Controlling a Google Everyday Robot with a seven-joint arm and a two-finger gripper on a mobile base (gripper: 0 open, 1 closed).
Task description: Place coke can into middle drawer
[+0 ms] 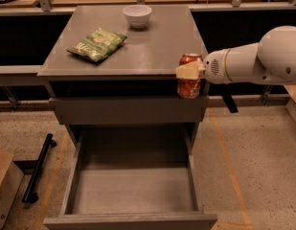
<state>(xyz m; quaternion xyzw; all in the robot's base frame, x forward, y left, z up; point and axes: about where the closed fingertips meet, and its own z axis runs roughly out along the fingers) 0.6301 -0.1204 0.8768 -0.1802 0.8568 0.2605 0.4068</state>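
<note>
My gripper (189, 71) reaches in from the right on a white arm and is shut on the coke can (189, 86), a red can with a silver top. The can hangs upright in the air in front of the cabinet's right front corner, beside the shut grey drawer front (128, 110). The middle drawer (133, 190) is pulled out wide open below and to the left of the can, its flat grey floor bare.
On the cabinet top (152, 47) lie a green chip bag (97, 44) at the left and a white bowl (137, 15) at the back. A black bar (38, 167) lies on the floor at the left, next to a cardboard box (3, 186).
</note>
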